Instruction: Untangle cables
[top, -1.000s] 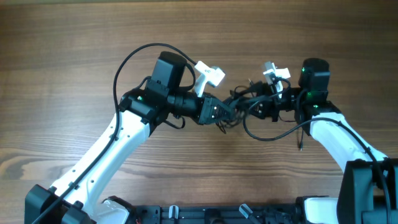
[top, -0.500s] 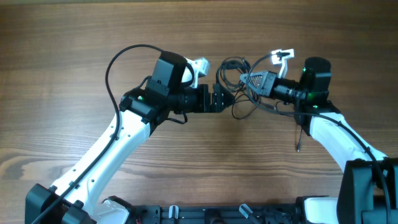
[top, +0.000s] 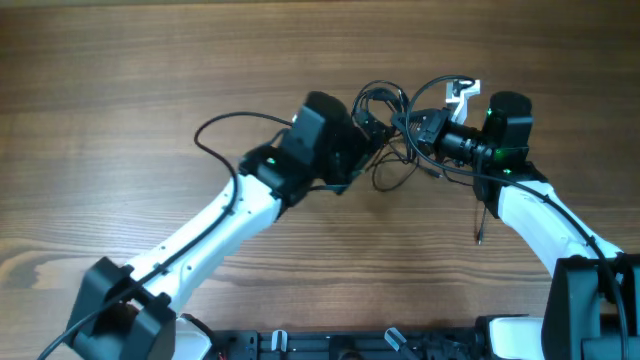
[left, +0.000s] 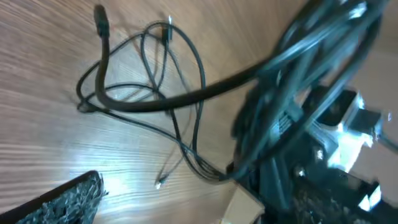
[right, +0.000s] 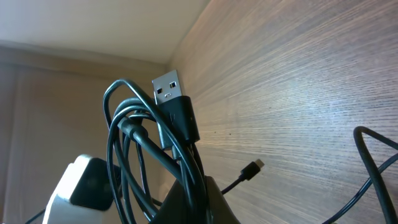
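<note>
Mid-task, knot not yet undone. The right gripper (top: 424, 128) is clamped on a bundle of cables (top: 392, 112) at centre-right of the wooden table (top: 120, 80). Thin black loops spill from it toward the left gripper (top: 362, 140), which stands spread wide with nothing between its fingers, close against the tangle. Step in hand, as I read it: one arm anchors the bundle while the other is free to take a strand. The next move calls for the left fingers to pick a single free strand or plug end rather than a crossing, close on it, and draw it away from the held bundle. From overhead the left fingers are hidden under the wrist. The left wrist view shows what lies before them: loose strands (left: 186, 98) hanging in loops above the wood, a plug end (left: 99, 22) at top, and a tiny tip (left: 160, 182) lower down, blurred. Only the right wrist view shows the grip: several turns pinched together, a USB-A plug (right: 169, 87) standing above them, and a small connector (right: 256, 165) dangling in the air beyond.
</note>
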